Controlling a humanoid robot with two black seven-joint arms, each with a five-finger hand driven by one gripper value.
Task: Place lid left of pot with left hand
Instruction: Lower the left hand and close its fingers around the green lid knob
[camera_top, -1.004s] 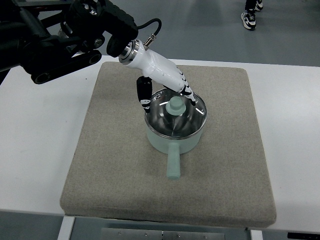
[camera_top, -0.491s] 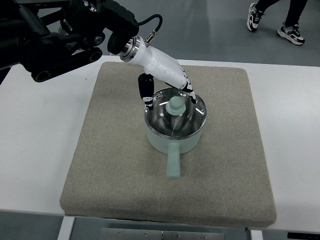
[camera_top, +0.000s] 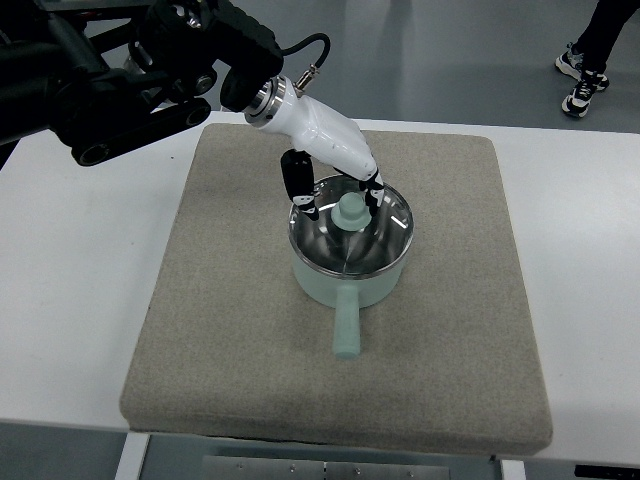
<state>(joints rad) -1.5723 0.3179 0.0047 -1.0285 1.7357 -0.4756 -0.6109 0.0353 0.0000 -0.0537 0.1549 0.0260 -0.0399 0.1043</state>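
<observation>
A pale green pot (camera_top: 350, 282) with a short handle pointing toward me stands on the grey mat (camera_top: 220, 330). Its shiny lid (camera_top: 345, 250) with a green knob (camera_top: 350, 211) sits on top of it. My left hand (camera_top: 340, 200), white with black fingers, reaches in from the upper left and hovers over the lid. Its thumb (camera_top: 298, 185) hangs at the knob's left and the other fingers (camera_top: 372, 192) at its right, close around the knob but spread, not closed on it. The right arm does not show.
The mat lies on a white table (camera_top: 70, 290), with bare mat to the pot's left. A person's shoes (camera_top: 578, 80) show on the floor at the upper right.
The left hand has shifted slightly right and lower, bringing its thumb and fingers in around the lid knob. The person's feet moved to the right.
</observation>
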